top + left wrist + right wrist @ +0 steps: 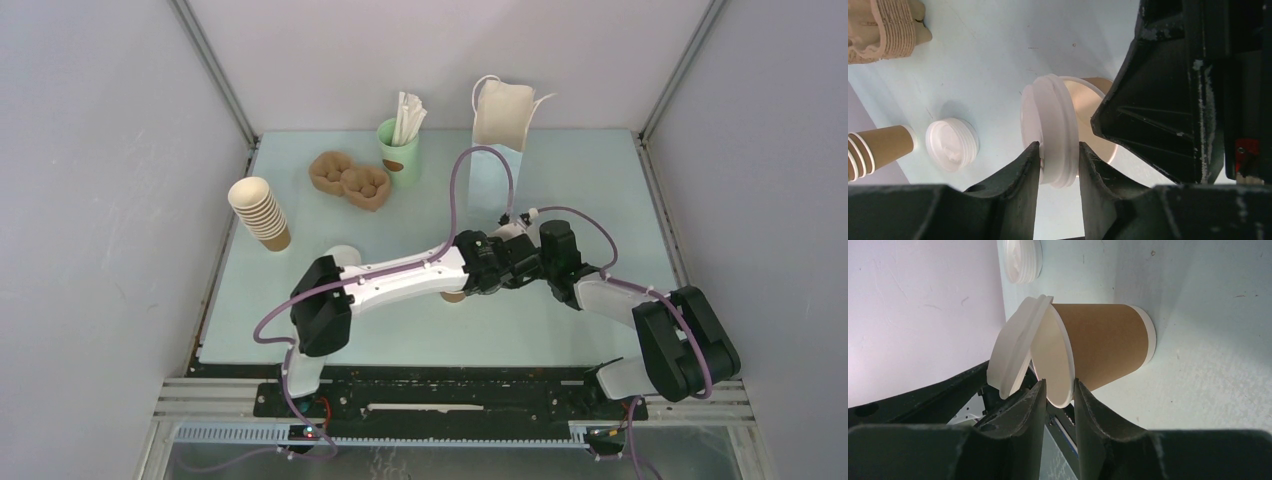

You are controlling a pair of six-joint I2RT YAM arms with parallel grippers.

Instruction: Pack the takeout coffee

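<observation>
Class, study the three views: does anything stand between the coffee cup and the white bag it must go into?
Nothing visible stands on the table between cup and bag; the mint-green cup stands off to the left. The lid sits tilted, not yet seated.

High rear view over the table [600, 180]; wrist views close on one cup [1103, 345] (opposite sides).

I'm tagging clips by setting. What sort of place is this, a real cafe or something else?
Probably a robot test cell staged as a coffee counter: bare grey panel walls box in one pale table, with a stack of paper cups and a bag set out.
</observation>
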